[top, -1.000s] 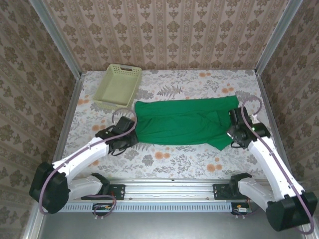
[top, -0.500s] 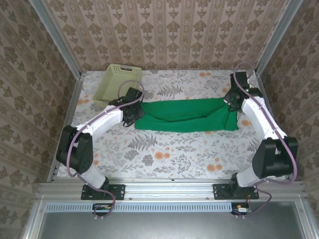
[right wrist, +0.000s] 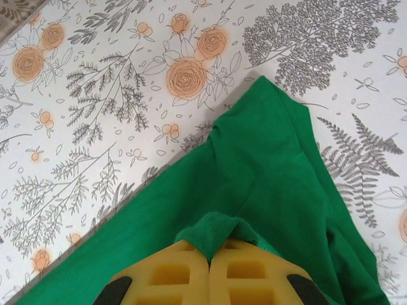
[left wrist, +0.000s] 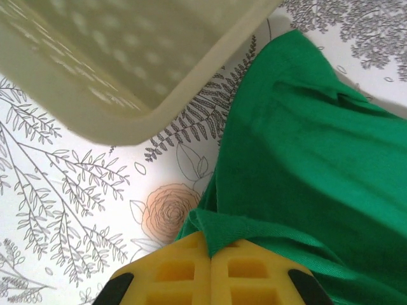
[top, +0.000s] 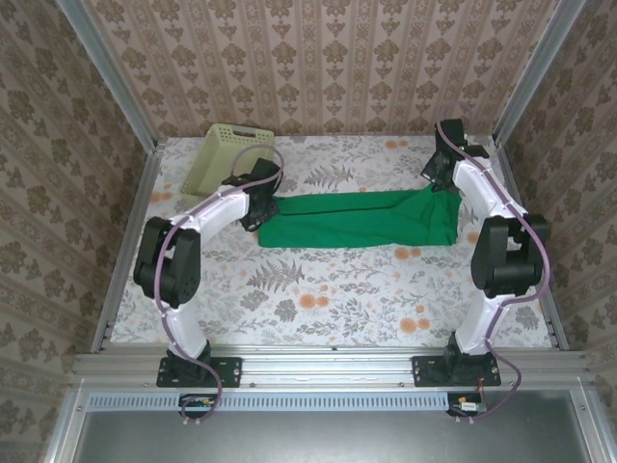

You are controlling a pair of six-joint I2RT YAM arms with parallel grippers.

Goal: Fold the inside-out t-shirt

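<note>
left claw, right claw pinching t-shirt, reaching far

A tabletop with a white surface printed in grey ferns, leaves and orange roses sits inside a small enclosed booth. The back wall, left wall and right wall carry beige wallpaper with brown damask motifs set in vertical stripes. Silver metal posts rise at the two far corners. A ridged metal rail runs along the near edge. The light is soft and even.
</note>
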